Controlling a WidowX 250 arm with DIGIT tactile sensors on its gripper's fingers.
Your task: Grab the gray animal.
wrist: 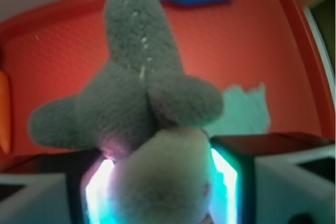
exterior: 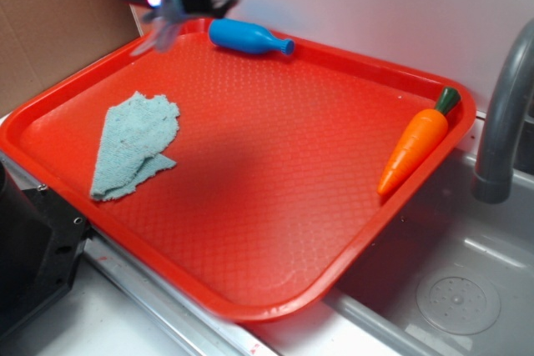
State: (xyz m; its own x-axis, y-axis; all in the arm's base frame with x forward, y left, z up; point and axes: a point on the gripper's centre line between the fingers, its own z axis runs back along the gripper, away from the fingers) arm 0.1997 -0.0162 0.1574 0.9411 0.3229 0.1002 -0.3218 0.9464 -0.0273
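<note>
Claw: my claw [exterior: 171, 7] hangs above the far left corner of the red tray [exterior: 275, 206], closed around the gray animal [wrist: 131, 98], whose whitish head sits pinched between my lit fingers [wrist: 228, 174].
Gray animal: off the tray, held in the air; in the exterior view it is only a gray blur [exterior: 163, 27] beneath my claw, ears and limbs dangling toward the tray.
Grip: I judge it taken at the head end, so the body hangs free and could swing.
Doing it well: I hold the squeeze steady, rise straight and slowly, and avoid jerks that could tug soft plush loose.
Nearby: blue bottle [exterior: 248, 37] just beside my claw at the tray's far edge; light teal rag [exterior: 133, 143] below left; toy carrot [exterior: 417, 147] well apart at the right rim.
Watch for: I steer the dangling limbs clear of the bottle.
</note>
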